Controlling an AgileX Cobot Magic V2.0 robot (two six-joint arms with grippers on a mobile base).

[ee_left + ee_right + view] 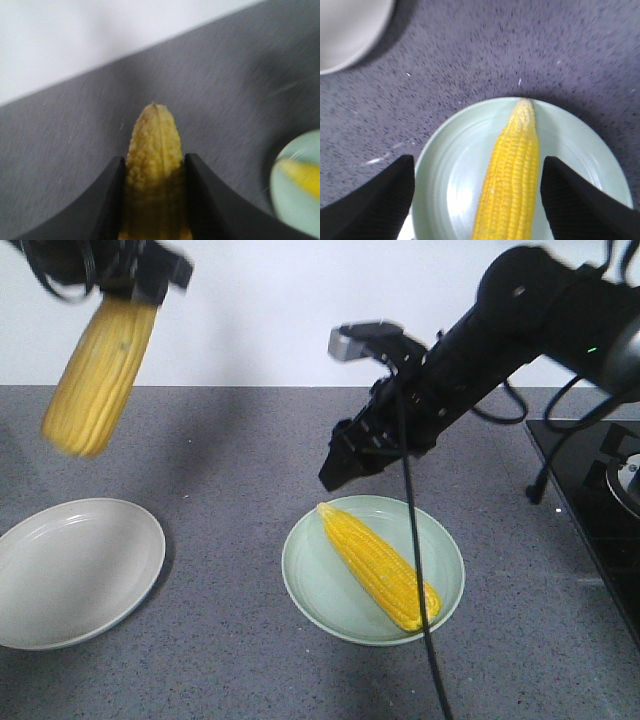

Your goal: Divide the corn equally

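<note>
Green plate [310,590], lower centre of the front view: one cob [380,565] lies on it diagonally, pale tip toward upper left. That plate has its share, I'd say.

Right gripper [338,468] hangs just above the plate's far rim, jaws spread wide and empty. In the right wrist view both fingers [370,200] stand either side of the cob with clear gaps, touching nothing.

White plate [75,570], lower left of the front view, has no corn on it.

Left gripper [135,290], upper left, is clamped on the thick end of a second cob [100,375], which hangs tip-down and tilted, high above the white plate and a bit behind it. Left wrist view: jaws press both sides of the cob [152,165]. Held high probably for carrying over; lowering onto the white plate would even the split.

Surface: grey speckled counter [250,440]. A black hob [590,500] sits at right edge. Plain white wall [270,310] behind.
</note>
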